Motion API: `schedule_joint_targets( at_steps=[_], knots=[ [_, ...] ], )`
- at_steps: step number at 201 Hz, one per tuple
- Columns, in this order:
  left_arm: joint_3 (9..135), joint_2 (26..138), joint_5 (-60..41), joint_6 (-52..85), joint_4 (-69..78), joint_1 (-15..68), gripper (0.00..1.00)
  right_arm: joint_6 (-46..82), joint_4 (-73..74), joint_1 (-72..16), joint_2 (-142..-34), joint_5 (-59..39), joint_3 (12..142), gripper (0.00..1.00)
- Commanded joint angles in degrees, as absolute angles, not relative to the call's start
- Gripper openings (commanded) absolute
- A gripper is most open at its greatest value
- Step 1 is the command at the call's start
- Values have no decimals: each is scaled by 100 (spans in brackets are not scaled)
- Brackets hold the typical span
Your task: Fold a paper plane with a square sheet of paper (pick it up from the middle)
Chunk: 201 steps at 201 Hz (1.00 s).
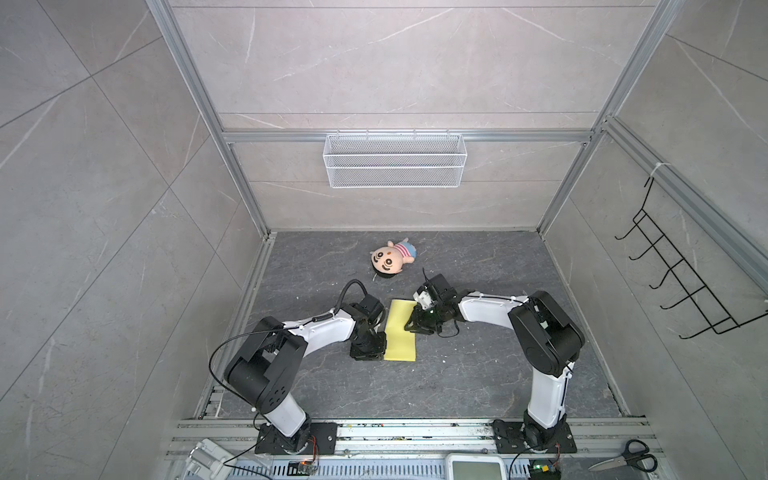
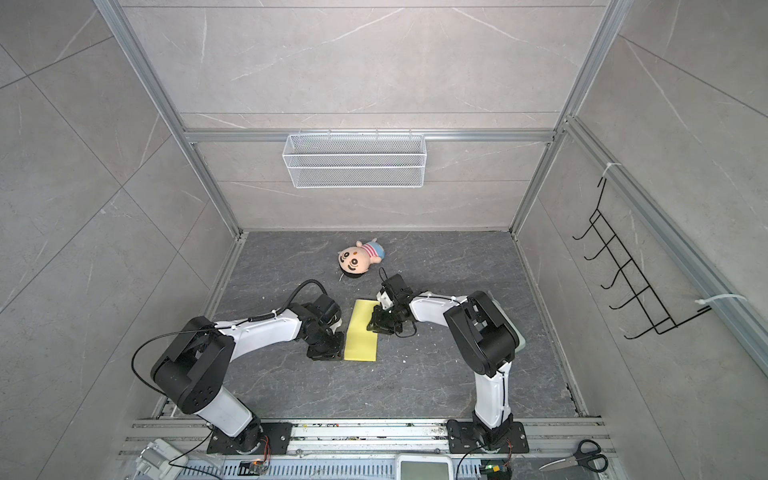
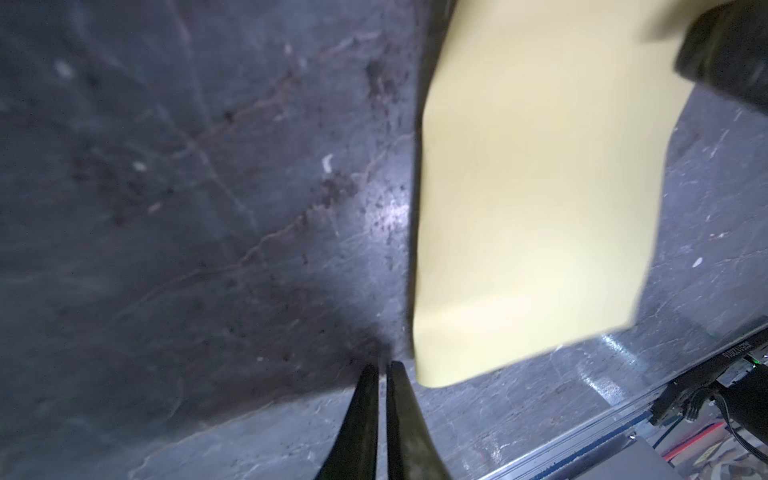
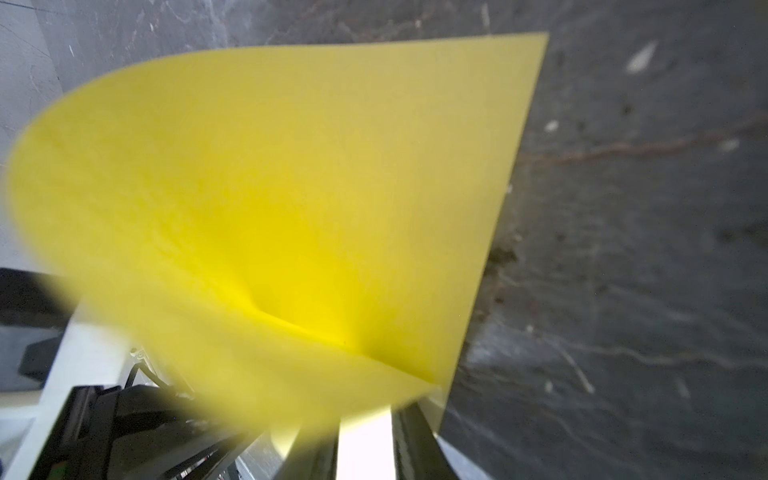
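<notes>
The thin pale-yellow square sheet of paper (image 1: 400,332) lies mid-table on the dark grey marbled tabletop (image 1: 478,374), doubled over into a narrow strip. The right gripper (image 4: 365,440) is part open at its free edge. The left gripper (image 3: 384,365), fingers pressed together and empty, rests just beside the rounded opposite side. To crease well, the free edge should probably land flush on the lower layer before any pressing. Only the right wrist view shows the upper layer bowed and uncreased; in both top views it looks flat.
</notes>
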<state>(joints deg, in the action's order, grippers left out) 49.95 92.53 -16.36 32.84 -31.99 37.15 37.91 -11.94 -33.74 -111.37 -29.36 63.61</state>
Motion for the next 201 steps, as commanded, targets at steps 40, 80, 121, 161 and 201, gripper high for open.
schedule_joint_targets(
  at_steps=[40, 80, 121, 161, 201],
  knots=[
    [5201, 8862, -1668, 3514, -2953, 3750, 11, 3806, -1829, -3385, -11784, -1730, 6014, 27],
    [5199, 9247, -1937, 3612, -2743, 3779, 11, 3824, -1794, -3387, -11795, -1757, 6000, 27],
    [5018, 9510, -2074, 3539, -2615, 3815, 11, 3823, -1775, -3388, -11848, -1776, 6014, 27],
    [4908, 9530, -1834, 3366, -3049, 3823, 11, 3835, -1759, -3394, -11847, -1758, 5994, 27],
    [4771, 9359, -1715, 3120, -3476, 3823, 10, 3802, -1785, -3387, -11843, -1735, 5996, 27]
  ],
)
